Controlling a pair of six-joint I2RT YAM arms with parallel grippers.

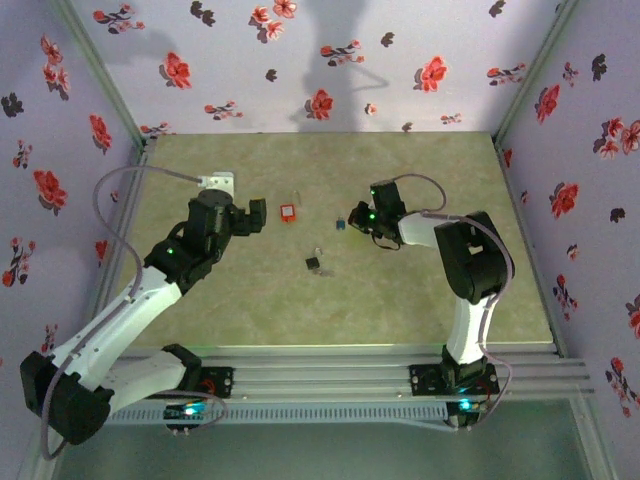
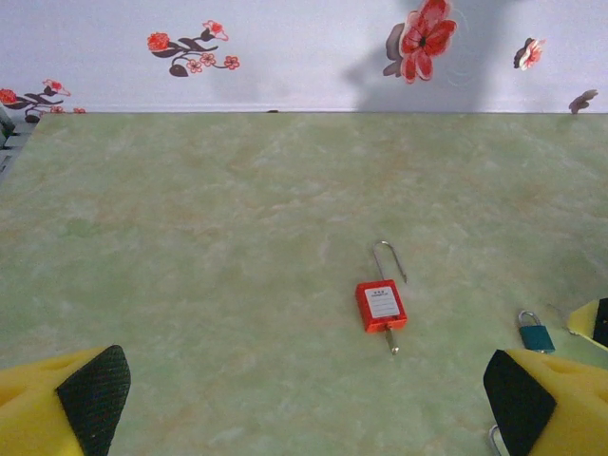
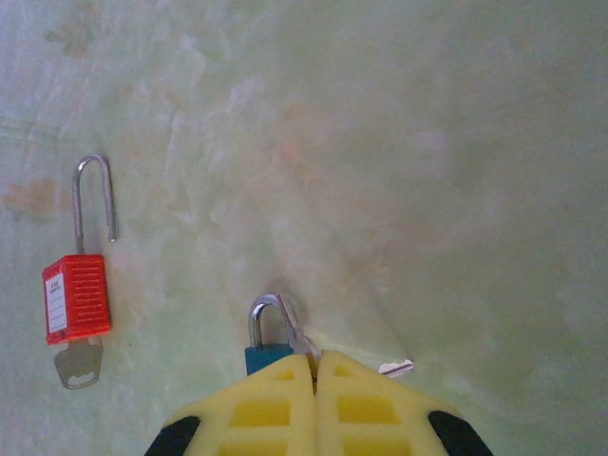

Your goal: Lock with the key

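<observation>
A black padlock with a silvery shackle lies on the table between the two arms, apart from both grippers. A red padlock (image 2: 380,304) lies flat with its shackle swung open and a silvery blade in its base. It also shows at the left of the right wrist view (image 3: 76,296). My left gripper (image 2: 309,408) hovers open just short of it, nothing between the yellow fingers (image 2: 546,399). My right gripper (image 3: 316,366) is shut on a thin silvery piece (image 3: 296,328) that leans on a small blue padlock (image 3: 266,353).
Another silvery blade (image 3: 397,368) pokes out beside the right fingers. Floral walls (image 1: 300,60) close in the green table (image 1: 420,300) at the back and both sides. The red padlock (image 1: 288,212) and blue padlock (image 1: 341,222) lie between the two grippers.
</observation>
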